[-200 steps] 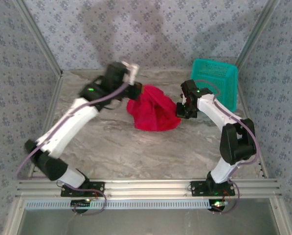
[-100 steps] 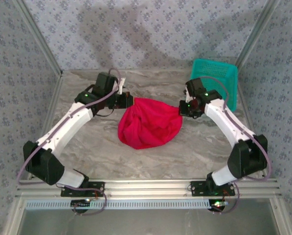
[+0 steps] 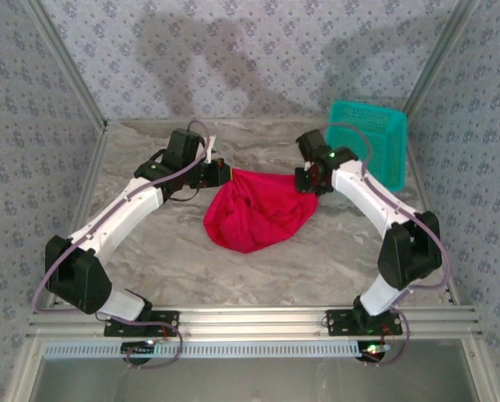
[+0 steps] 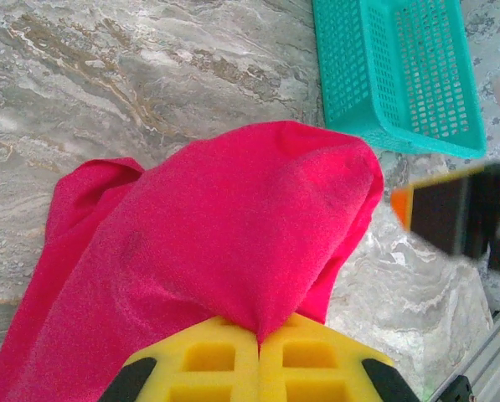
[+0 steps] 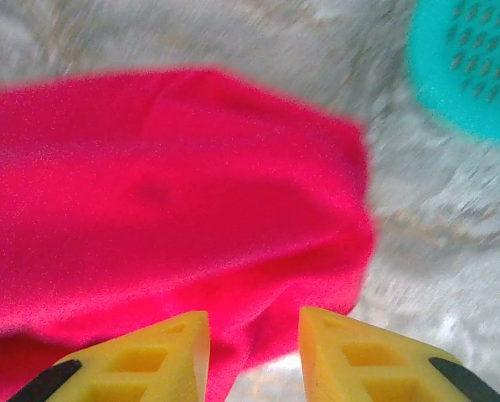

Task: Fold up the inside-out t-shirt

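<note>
1. The inside-out t-shirt (image 3: pixel 256 211) is seen in the middle of the marble-patterned table (image 3: pixel 174 251), clear of the teal basket (image 3: pixel 368 138) at the far right. Its upper edge is drawn out between the two arms, while the rest sags toward the near side as a rounded, bunched pouch.
2. The left gripper (image 4: pixel 258 335) is shown clamped on a fold of the red cloth, its yellow fingers pressed together with fabric pinched between them.
3. The right gripper (image 5: pixel 254 331) is found at the shirt's right corner with its fingers parted. Cloth is seen through the gap, but no pinch on it is shown.
4. No fold can be made out: no sleeve, hem or collar is laid flat, and no tag can be picked out.
5. The task is judged to be at an early stage — the garment has not yet been spread flat, and every fold is left to be made.
</note>
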Tool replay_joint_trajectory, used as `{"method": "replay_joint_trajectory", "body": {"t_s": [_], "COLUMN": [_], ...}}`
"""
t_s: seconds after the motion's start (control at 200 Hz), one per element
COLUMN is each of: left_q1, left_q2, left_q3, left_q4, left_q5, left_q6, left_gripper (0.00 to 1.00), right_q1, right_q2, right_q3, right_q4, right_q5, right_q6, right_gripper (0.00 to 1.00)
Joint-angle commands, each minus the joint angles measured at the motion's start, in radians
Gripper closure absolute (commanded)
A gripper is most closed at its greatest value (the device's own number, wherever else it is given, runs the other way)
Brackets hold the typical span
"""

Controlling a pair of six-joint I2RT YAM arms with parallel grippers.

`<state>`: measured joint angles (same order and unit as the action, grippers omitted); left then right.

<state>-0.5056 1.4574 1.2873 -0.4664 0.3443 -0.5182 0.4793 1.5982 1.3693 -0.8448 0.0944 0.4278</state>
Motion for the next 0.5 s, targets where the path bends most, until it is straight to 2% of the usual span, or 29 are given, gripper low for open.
{"method": "replay_joint_trajectory", "body": {"t_s": [0.0,0.14,0.2,0.295,0.495], "left_q1": [0.006,0.007,0.006,0.007,0.006], "left_q2": [0.011,0.011,0.008,0.002,-0.020], "left_q3": [0.028,0.025,0.023,0.020,-0.010], "left_q4": [0.031,0.028,0.025,0.019,0.026], "left_q5": [0.007,0.006,0.005,0.003,0.002], "left_q6": [-0.007,-0.005,-0.005,-0.005,-0.012], "left_gripper": [1.00,1.00,1.00,1.00,1.00], "right_q1": [0.096,0.148,0.150,0.140,0.120], "right_q2": [-0.073,-0.076,-0.046,0.010,0.125], "right_q3": [-0.083,-0.209,-0.219,-0.224,-0.203], "right_q4": [-0.002,0.188,0.234,0.306,0.444], "right_q5": [-0.020,-0.153,-0.177,-0.200,-0.186], "right_q6": [0.065,0.161,0.173,0.243,0.374], "right_gripper": [0.64,0.64,0.60,0.51,0.47]}}
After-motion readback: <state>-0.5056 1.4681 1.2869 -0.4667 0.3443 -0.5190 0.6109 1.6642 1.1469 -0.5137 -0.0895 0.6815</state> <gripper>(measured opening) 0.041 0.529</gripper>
